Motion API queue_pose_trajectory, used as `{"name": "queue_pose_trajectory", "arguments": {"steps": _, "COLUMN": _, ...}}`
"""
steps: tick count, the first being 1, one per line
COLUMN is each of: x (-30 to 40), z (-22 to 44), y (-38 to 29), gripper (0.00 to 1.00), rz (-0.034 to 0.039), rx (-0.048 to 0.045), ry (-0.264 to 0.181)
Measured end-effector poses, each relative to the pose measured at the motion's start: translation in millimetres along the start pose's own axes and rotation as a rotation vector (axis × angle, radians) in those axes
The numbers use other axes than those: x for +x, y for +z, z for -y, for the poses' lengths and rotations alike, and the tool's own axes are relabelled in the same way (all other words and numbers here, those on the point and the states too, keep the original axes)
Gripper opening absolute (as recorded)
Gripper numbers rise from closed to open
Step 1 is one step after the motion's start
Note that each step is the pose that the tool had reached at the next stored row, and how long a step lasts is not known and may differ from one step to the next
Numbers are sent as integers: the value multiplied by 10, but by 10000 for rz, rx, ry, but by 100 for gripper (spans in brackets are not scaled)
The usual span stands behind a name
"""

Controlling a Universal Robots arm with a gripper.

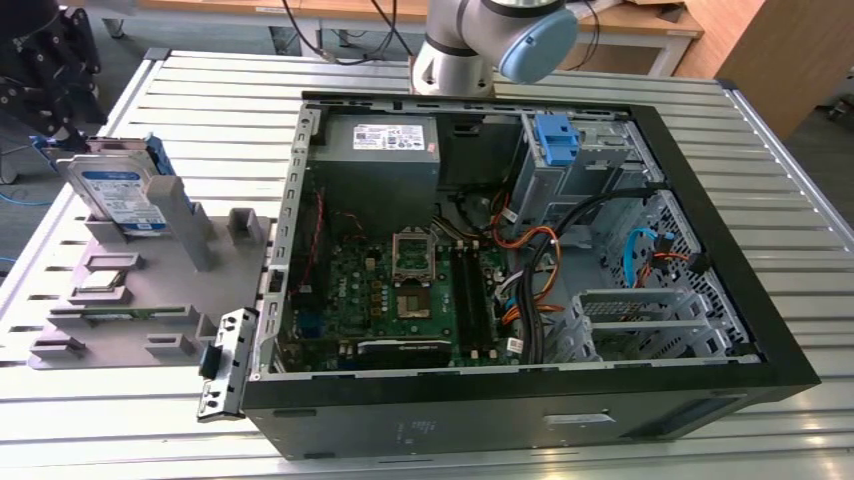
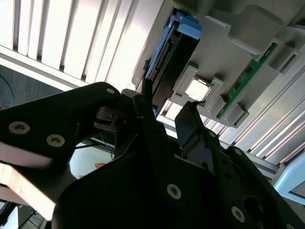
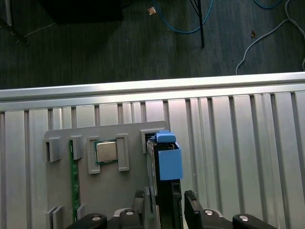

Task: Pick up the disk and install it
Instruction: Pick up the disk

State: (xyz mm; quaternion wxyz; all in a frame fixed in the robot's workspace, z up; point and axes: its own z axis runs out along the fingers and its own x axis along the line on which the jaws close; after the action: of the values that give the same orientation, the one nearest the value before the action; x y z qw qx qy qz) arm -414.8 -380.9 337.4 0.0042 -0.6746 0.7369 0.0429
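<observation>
Working over a ribbed metal table (image 1: 120, 430), slats running across the exterior view. Beyond its edge in the first wrist view, dark floor (image 3: 95, 47) with loose cables (image 3: 186, 32). Behind the table, at the exterior view's right, wooden furniture (image 1: 774, 60).

Lying flat on the slats at the exterior view's left, close to the table's edge, a grey holder (image 1: 160, 290). Standing upright in one of its slots, the disk (image 1: 118, 190), label side showing, blue frame round its edges; not in the case. Seated in other pockets, beside the disk and apart from it, a chip (image 3: 106, 151) and a green memory stick (image 3: 74, 183).

Poised at the disk's edge, the gripper (image 3: 166, 199), fingers (image 3: 191, 202) spread, one to each side of that edge in the first wrist view. Contact with the disk: cannot tell.

Taking up the table's middle, just beside the holder, an open case (image 1: 521, 425), with a power supply (image 1: 380, 170) and a blue bracket (image 1: 554, 140) along its far wall. Rising behind the case, the arm (image 1: 467, 50).

Open slats in front of the holder and past the case at the exterior view's right.
</observation>
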Motion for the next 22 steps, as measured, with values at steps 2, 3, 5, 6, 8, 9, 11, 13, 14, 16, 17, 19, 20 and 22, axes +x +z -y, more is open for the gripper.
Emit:
{"name": "queue_pose_trajectory", "arguments": {"steps": 2, "x": 0, "z": 0, "y": -1, "gripper": 53, "rz": 0, "rx": 0, "ry": 0}}
{"name": "queue_pose_trajectory", "arguments": {"steps": 3, "x": 0, "z": 0, "y": -1, "gripper": 53, "rz": 0, "rx": 0, "ry": 0}}
{"name": "queue_pose_trajectory", "arguments": {"steps": 5, "x": 0, "z": 0, "y": -2, "gripper": 59, "rz": 1, "rx": 0, "ry": 0}}
{"name": "queue_pose_trajectory", "arguments": {"steps": 6, "x": 0, "z": 0, "y": -2, "gripper": 59, "rz": 1, "rx": -1, "ry": 0}}
{"name": "queue_pose_trajectory", "arguments": {"steps": 8, "x": 1, "z": 1, "y": 13, "gripper": 59, "rz": 16, "rx": -2, "ry": 0}}
{"name": "queue_pose_trajectory", "arguments": {"steps": 9, "x": 1, "z": 1, "y": 25, "gripper": 59, "rz": 23, "rx": -1, "ry": -1}}
{"name": "queue_pose_trajectory", "arguments": {"steps": 11, "x": 2, "z": 3, "y": 43, "gripper": 59, "rz": 30, "rx": 1, "ry": -2}}
{"name": "queue_pose_trajectory", "arguments": {"steps": 13, "x": 3, "z": 4, "y": 66, "gripper": 59, "rz": 34, "rx": 8, "ry": -4}}
{"name": "queue_pose_trajectory", "arguments": {"steps": 14, "x": 3, "z": 5, "y": 79, "gripper": 59, "rz": 36, "rx": 16, "ry": -4}}
{"name": "queue_pose_trajectory", "arguments": {"steps": 16, "x": 3, "z": 6, "y": 108, "gripper": 59, "rz": 39, "rx": 37, "ry": -5}}
{"name": "queue_pose_trajectory", "arguments": {"steps": 17, "x": 3, "z": 7, "y": 124, "gripper": 59, "rz": 40, "rx": 50, "ry": -6}}
{"name": "queue_pose_trajectory", "arguments": {"steps": 19, "x": 3, "z": 8, "y": 156, "gripper": 59, "rz": 43, "rx": 82, "ry": -9}}
{"name": "queue_pose_trajectory", "arguments": {"steps": 20, "x": 3, "z": 9, "y": 173, "gripper": 59, "rz": 44, "rx": 101, "ry": -11}}
{"name": "queue_pose_trajectory", "arguments": {"steps": 22, "x": 3, "z": 9, "y": 200, "gripper": 59, "rz": 49, "rx": 145, "ry": -19}}
